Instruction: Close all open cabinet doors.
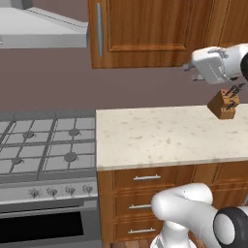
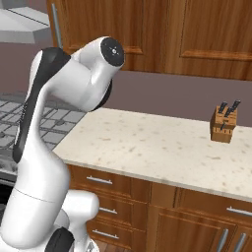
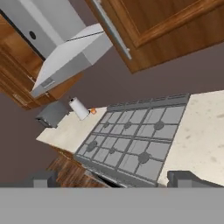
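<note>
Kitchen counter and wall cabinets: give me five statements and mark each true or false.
1. A knife block stands on the counter. True.
2. The stove lies to the right of the counter in the left base view. False: it lies to the left.
3. The cabinet door above the counter has a vertical silver handle. True.
4. The end effector grips the knife block. False: it is up near the cabinet door, apart from the block.
5. The drawers under the counter are pulled out. False: they sit flush.
</note>
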### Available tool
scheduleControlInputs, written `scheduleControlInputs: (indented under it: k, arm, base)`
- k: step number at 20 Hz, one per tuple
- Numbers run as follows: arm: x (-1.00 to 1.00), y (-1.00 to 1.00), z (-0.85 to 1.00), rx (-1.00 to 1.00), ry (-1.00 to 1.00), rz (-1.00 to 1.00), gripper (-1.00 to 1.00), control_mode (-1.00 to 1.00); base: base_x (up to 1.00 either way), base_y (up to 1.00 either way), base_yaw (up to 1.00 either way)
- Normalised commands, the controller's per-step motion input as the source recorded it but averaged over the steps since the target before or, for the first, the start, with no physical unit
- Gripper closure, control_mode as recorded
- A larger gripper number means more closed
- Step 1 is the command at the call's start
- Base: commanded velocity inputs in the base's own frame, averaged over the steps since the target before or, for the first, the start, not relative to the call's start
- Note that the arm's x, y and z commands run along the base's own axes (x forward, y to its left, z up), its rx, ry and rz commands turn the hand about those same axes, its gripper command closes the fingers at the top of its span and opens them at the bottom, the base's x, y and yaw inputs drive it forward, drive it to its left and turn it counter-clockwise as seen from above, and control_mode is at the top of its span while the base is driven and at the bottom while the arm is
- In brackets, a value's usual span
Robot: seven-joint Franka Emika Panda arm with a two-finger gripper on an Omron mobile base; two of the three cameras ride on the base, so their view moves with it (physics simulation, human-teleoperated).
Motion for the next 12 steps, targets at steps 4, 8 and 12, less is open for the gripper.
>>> scheduleControlInputs:
  k: [4,8,12]
  arm:
    - [-0.72,0.00,-0.05,-0.16,-0.11,0.00,-1.00,-1.00]
    - [-0.65,0.13,-0.18,-0.28,-0.09,-0.11,-1.00,-1.00]
    - [-0.21,0.49,-0.19,-0.28,0.01,-0.17,-1.00,-1.00]
  base:
    - [0.00,0.00,0.00]
    - [0.00,0.00,0.00]
    - [0.00,0.00,0.00]
